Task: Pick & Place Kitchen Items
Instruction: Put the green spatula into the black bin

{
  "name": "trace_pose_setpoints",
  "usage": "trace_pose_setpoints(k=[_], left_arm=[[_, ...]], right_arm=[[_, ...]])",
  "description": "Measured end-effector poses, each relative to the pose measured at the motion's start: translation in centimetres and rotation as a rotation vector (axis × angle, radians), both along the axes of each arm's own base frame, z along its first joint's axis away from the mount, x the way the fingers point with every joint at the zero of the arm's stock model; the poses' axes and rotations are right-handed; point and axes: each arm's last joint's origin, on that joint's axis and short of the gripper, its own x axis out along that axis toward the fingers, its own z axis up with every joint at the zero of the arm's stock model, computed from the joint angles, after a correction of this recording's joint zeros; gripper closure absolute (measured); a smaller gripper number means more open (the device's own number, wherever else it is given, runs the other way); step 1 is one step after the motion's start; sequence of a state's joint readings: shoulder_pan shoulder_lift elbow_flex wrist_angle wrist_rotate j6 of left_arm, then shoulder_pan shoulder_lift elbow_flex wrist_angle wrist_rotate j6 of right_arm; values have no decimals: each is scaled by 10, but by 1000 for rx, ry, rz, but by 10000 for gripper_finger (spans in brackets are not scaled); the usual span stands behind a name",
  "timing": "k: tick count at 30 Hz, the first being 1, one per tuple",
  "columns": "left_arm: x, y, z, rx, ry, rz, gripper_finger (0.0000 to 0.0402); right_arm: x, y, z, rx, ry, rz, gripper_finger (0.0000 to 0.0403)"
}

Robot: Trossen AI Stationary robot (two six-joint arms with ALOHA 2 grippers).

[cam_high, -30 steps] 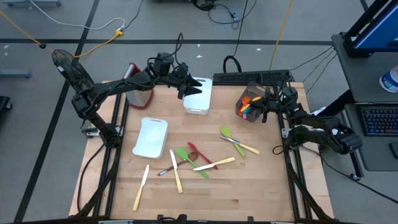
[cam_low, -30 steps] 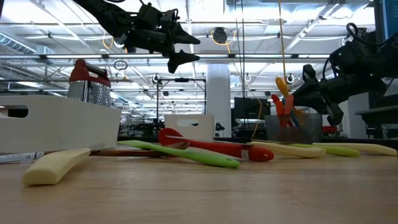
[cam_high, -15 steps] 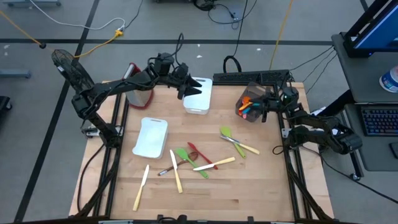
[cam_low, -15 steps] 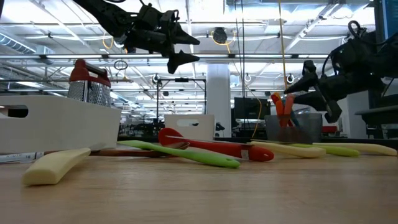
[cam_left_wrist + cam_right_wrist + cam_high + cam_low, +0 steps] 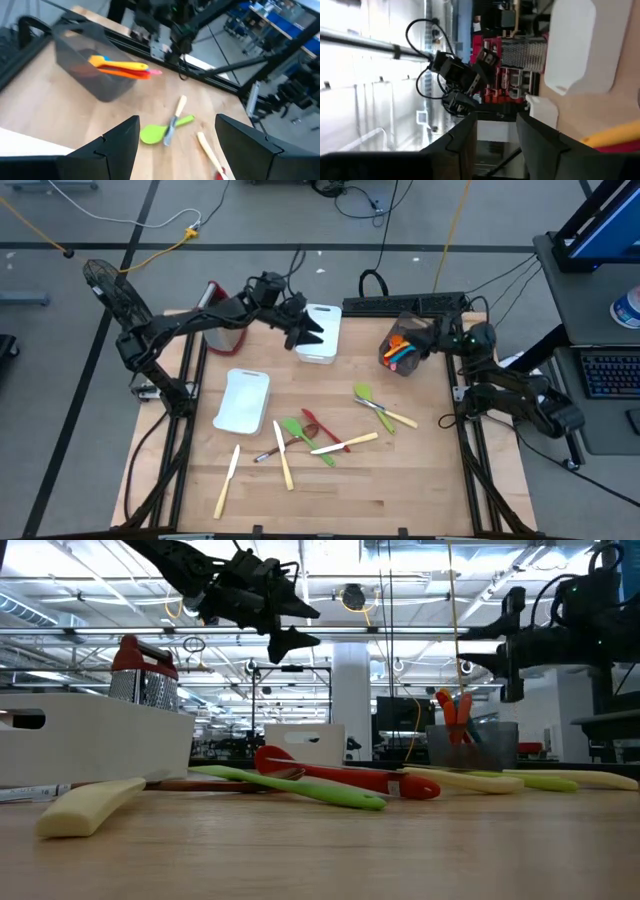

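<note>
Below, utensils [image 5: 330, 432] well apart from right pincer [image 5: 436, 340] (empty).

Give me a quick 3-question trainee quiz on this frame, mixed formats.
1. True or false: the grey bin at the table's right rear already holds utensils.
2. Which gripper hangs over the white bin? A) left B) right C) neither
3. Fill in: the red spatula lies on the ____, among the loose utensils.

Key
1. True: orange, yellow and pink handles show in it.
2. A: the left gripper, open and empty, is over it; the right gripper is by the grey bin, also empty.
3. table.
</note>
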State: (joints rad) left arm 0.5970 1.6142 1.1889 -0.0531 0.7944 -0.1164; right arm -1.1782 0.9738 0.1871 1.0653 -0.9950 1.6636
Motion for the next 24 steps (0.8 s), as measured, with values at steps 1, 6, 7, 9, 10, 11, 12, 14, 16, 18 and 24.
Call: trace_pose_setpoints(k=[1,6,7,9,10,11,12,14,16,18,24], left_arm=[[2,-3,0,-8,4,-6,135],[15,-26,-1,-50,32,-26,135],[18,-32,-1,-49,37,-27,135],[23,-46,1,-27,50,-18,135],[26,-52,2,-10,50,-6,135],[29,-59,4,2,48,10,135],[29,-66,7,-1,55,28,135],[32,-80,10,-9,61,46,135],[35,-93,14,-11,59,69,135],[36,-108,15,-31,85,91,135],[43,-149,15,-172,142,178,135]], right_arm=[[0,1,1,-32,2,-3,273],[-1,4,6,-172,8,-14,275],[-2,4,7,-197,9,-15,278],[-2,6,9,-242,8,-17,288],[-2,7,10,-263,5,-17,295],[-3,8,12,-284,0,-17,302],[-3,9,13,-303,-5,-18,310],[-4,11,17,-336,-15,-15,324],[-5,13,19,-365,-20,5,336],[-5,16,21,-385,-23,27,346],[-7,20,25,-439,-30,43,357]])
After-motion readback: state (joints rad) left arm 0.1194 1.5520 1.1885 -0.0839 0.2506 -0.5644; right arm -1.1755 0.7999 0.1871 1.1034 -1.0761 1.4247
